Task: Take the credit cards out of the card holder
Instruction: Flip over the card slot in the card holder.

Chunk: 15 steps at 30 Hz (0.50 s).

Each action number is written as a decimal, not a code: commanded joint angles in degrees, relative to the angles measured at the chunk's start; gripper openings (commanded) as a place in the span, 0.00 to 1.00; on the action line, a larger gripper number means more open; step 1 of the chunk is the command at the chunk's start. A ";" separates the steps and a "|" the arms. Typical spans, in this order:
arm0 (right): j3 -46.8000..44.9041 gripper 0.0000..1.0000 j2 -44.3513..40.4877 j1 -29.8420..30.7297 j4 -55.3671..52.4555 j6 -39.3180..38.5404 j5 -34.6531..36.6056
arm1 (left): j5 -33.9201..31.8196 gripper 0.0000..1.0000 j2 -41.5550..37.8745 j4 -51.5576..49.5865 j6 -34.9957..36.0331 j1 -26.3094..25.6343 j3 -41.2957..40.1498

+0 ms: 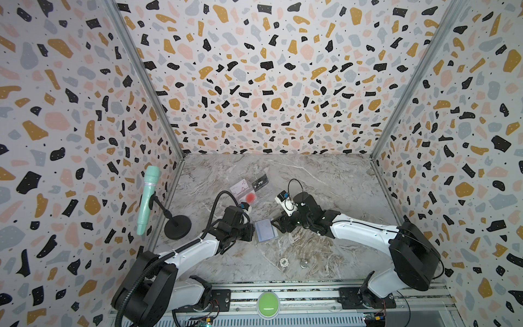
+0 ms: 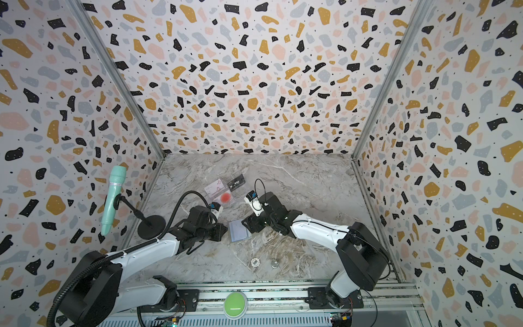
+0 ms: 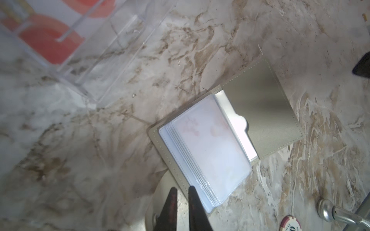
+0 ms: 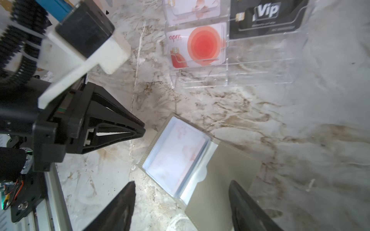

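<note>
Left wrist view has the card holder lying open on the marble counter, between the two arms. It has a taupe-grey stitched cover and a fanned stack of clear sleeves, and a white-pinkish card shows faintly through the top sleeve. Whether the deeper sleeves hold cards cannot be told. The left gripper, jaws all but together and empty, sits at the holder's edge. The right gripper stands wide open over the holder's cover, holding nothing. Beyond, one clear tray holds three more: a red-circle card, a black VIP card and a pinkish card, the last cut off. One poker chip lies nearer the arms' bases.
</note>
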 commanded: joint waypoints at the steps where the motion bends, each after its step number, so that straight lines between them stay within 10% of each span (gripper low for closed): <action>1: 2.04 0.71 1.68 0.28 0.19 3.92 1.77 | 1.53 0.11 1.43 7.96 -3.31 0.02 -1.62; 15: 9.94 0.74 12.91 6.75 -4.03 3.57 7.79 | -2.72 0.04 2.74 9.82 -4.03 0.02 -5.99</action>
